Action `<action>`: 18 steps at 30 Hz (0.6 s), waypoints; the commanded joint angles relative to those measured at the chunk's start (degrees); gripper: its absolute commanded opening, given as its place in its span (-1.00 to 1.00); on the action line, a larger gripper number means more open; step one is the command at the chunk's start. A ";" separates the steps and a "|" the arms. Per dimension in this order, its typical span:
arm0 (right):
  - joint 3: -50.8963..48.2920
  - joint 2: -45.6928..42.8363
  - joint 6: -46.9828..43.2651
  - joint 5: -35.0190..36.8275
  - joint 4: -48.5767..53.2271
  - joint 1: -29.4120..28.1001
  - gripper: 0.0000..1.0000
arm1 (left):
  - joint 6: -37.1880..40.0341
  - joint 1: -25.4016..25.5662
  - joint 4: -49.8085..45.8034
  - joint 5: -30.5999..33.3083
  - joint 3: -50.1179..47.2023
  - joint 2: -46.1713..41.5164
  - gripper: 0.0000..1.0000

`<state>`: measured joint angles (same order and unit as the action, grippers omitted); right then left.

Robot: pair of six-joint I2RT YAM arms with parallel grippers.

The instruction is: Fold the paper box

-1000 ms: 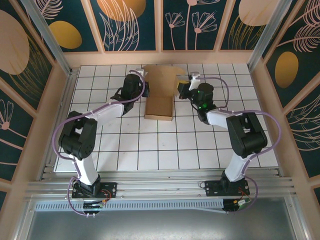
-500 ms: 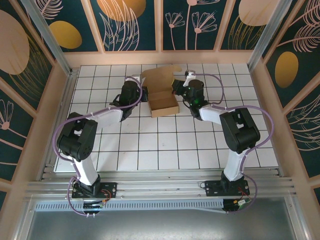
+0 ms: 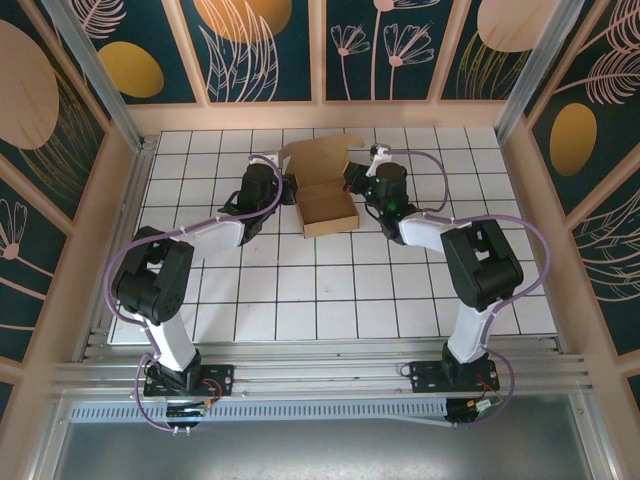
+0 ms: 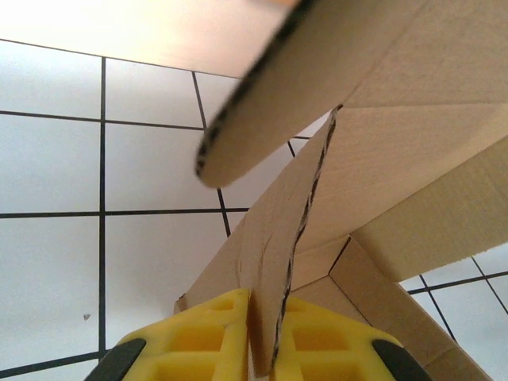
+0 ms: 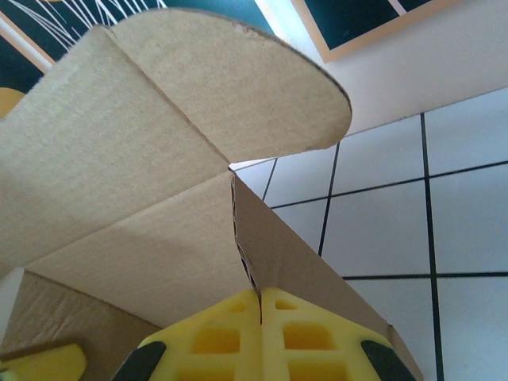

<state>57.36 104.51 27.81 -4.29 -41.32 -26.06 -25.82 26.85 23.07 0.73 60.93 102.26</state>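
While the paper box (image 3: 328,207) sits as an open tray on the far middle of the tiled table (image 3: 300,290), its lid flap (image 3: 318,158) stands up at the back; left gripper (image 4: 258,337) is at the box's left side, yellow jaws pinching the raised lid's edge; right gripper (image 5: 260,333) is at the right side, jaws pressed together on that lid's edge; box base rests flat on the table.

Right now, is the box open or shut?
Open. From above, the box shows its bare inside with the walls up, and the lid stands raised at the far side, not folded over.
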 commanded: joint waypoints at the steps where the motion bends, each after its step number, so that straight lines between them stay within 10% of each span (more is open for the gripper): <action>1: -4.90 -0.03 0.92 -0.99 8.91 -1.91 -0.93 | -1.25 1.43 -1.16 -1.61 -0.87 -2.10 -0.76; 18: -11.40 -1.13 -0.57 -0.36 6.65 -2.20 -0.92 | -6.91 3.71 -3.87 -4.36 -3.10 -1.22 -0.74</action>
<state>49.04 101.10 27.35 -4.08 -46.13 -27.11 -30.13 28.69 21.58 0.49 59.55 101.30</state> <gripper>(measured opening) 0.054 0.130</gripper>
